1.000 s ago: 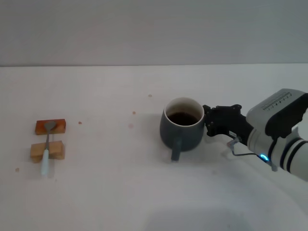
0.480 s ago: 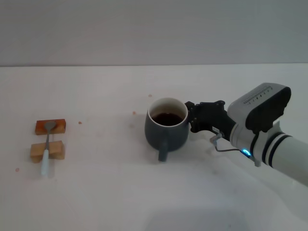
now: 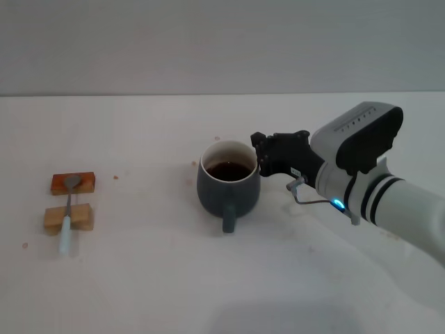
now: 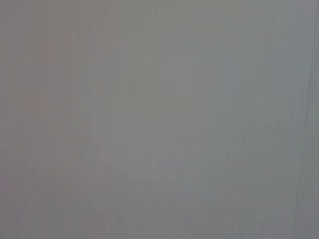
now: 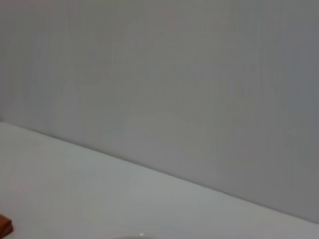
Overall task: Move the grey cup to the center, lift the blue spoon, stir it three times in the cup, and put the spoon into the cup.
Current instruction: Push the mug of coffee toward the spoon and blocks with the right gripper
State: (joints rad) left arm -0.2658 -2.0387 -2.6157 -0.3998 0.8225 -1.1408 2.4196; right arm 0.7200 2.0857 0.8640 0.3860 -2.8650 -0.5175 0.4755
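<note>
Grey cup (image 3: 229,184) stands upright near the middle of the white surface (image 3: 139,278), as we see it from the head view. Its handle points toward the robot, so the cup's handle-to-body line runs front to back. Dark brown liquid shows inside against the cream lining.

Right end effector (image 3: 266,156) sits at the cup's right side, its black fingers at the rim and wall; we read them as touching or just beside the cup. They are not gripping the rim, but we cannot tell whether they are spread or pressed together, because the fingers merge with the cup's edge. The white arm runs back toward the right edge of the view.

Blue spoon (image 3: 67,217) lies well apart from the cup, far over on the robot's left. Its long axis runs front to back: metal bowl away from the robot, pale blue handle toward it. The bowl rests on the orange-brown block (image 3: 72,184); the shaft crosses the lighter wooden block (image 3: 68,218), and the handle tip overhangs onto the surface.

Left end effector is not seen in any view. The left wrist view shows only blank grey.

Right wrist view shows grey wall, the surface, and a sliver of orange-brown block at one edge.
</note>
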